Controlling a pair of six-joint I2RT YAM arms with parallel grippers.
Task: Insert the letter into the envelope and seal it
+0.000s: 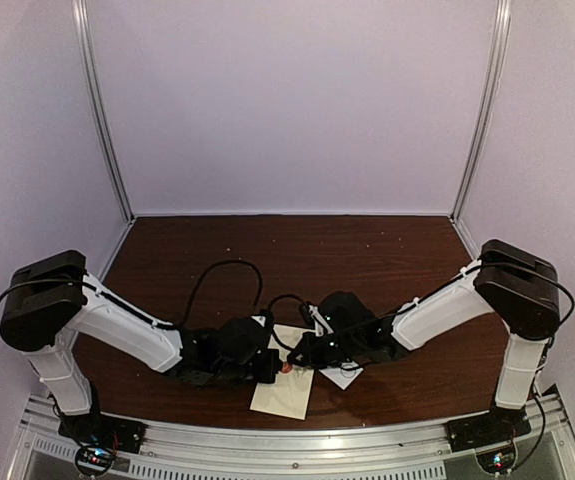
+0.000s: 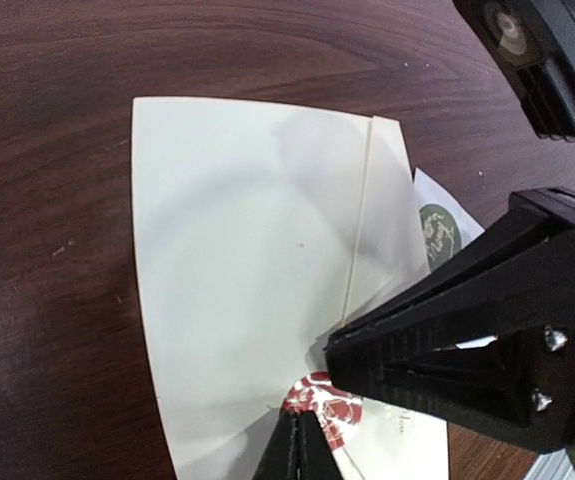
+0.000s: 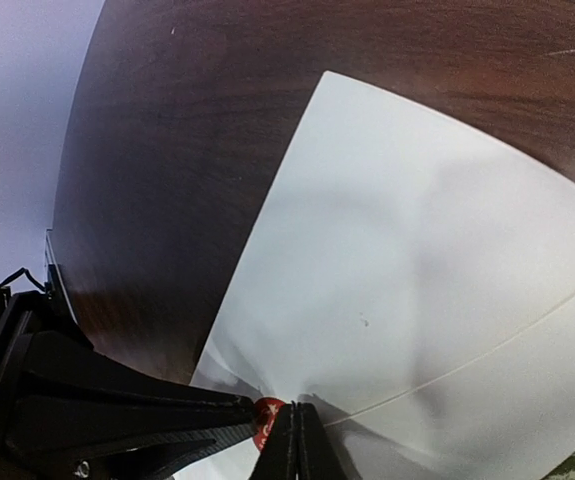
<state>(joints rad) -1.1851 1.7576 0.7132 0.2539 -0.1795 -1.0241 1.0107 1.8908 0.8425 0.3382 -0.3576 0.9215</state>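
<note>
The cream envelope (image 1: 285, 388) lies flat near the table's front edge, and also shows in the left wrist view (image 2: 247, 250) and the right wrist view (image 3: 417, 240). Its flap is folded down. A round red sticker (image 2: 319, 400) sits at the flap's tip, also visible in the top view (image 1: 286, 367) and the right wrist view (image 3: 267, 424). My left gripper (image 2: 297, 452) is shut, its tip touching the sticker's near edge. My right gripper (image 3: 297, 445) is shut, its tip down beside the sticker, facing the left gripper. No letter is in view.
A small white sticker card (image 1: 342, 377) lies partly under the envelope's right side, with a green round sticker (image 2: 437, 230) on it. The table (image 1: 367, 260) is dark brown wood, with pale walls on three sides and a metal rail at the front.
</note>
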